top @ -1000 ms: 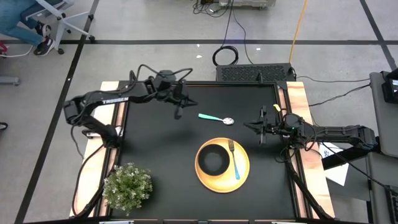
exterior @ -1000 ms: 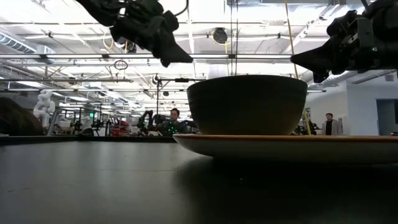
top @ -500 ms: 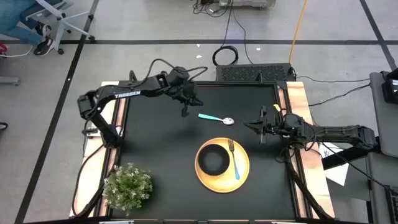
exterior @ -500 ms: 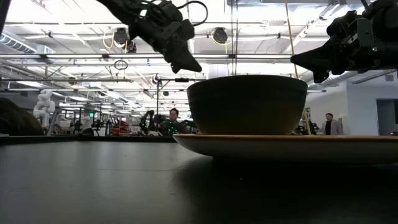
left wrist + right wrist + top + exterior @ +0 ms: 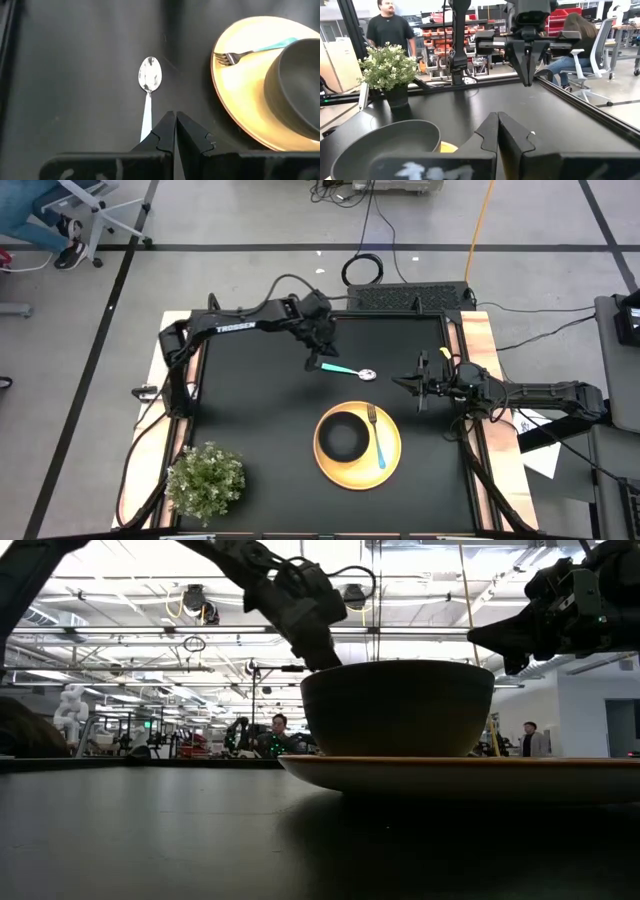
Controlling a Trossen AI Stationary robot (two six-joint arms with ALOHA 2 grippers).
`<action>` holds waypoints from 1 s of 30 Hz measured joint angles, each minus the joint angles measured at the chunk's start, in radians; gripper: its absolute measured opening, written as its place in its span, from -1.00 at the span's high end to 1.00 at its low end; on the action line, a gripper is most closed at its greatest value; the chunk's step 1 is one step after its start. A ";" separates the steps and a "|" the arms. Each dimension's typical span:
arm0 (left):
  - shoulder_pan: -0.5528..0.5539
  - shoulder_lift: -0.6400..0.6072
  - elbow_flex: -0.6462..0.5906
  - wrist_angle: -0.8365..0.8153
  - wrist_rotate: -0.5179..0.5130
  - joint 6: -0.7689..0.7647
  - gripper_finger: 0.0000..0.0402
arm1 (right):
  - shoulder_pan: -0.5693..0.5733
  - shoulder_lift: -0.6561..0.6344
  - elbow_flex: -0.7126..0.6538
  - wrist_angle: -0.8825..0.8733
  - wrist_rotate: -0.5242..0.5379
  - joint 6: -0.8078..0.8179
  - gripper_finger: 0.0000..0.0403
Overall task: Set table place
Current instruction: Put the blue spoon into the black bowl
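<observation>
Since the spoon (image 5: 347, 370) is the 1 piece lying off the yellow plate (image 5: 394, 455), it looks to be the piece in hand. It rests flat on the table (image 5: 250, 420), near the far side of the plate but apart from it. Its long axis runs roughly left-right across the table, the metal head toward the right arm and the teal handle toward the left arm. The black bowl (image 5: 343, 436) and the fork (image 5: 376, 435) sit on the plate, the fork's tines pointing away from the near edge. The left gripper (image 5: 313, 363) hangs just above the handle's end, fingers pressed together and empty. The next move, I judge, calls for opening them, straddling the handle and lowering. The right gripper (image 5: 405, 383) waits shut, empty, beside the plate.
</observation>
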 joint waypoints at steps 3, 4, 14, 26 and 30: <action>-0.004 0.045 0.039 -0.015 0.000 0.019 0.91 | 0.000 0.000 0.000 -0.002 0.000 0.001 1.00; -0.006 0.061 0.051 -0.022 0.000 0.019 0.91 | 0.000 0.000 0.000 -0.002 0.000 0.001 1.00; -0.017 0.145 0.092 -0.058 -0.001 0.042 0.90 | 0.000 0.001 0.000 -0.003 0.000 0.009 1.00; -0.061 0.206 0.092 -0.032 -0.116 0.109 0.88 | 0.000 0.016 0.000 0.002 0.000 0.009 1.00; -0.062 0.218 0.091 -0.021 -0.124 0.116 0.72 | 0.000 0.021 0.000 0.006 0.001 0.009 1.00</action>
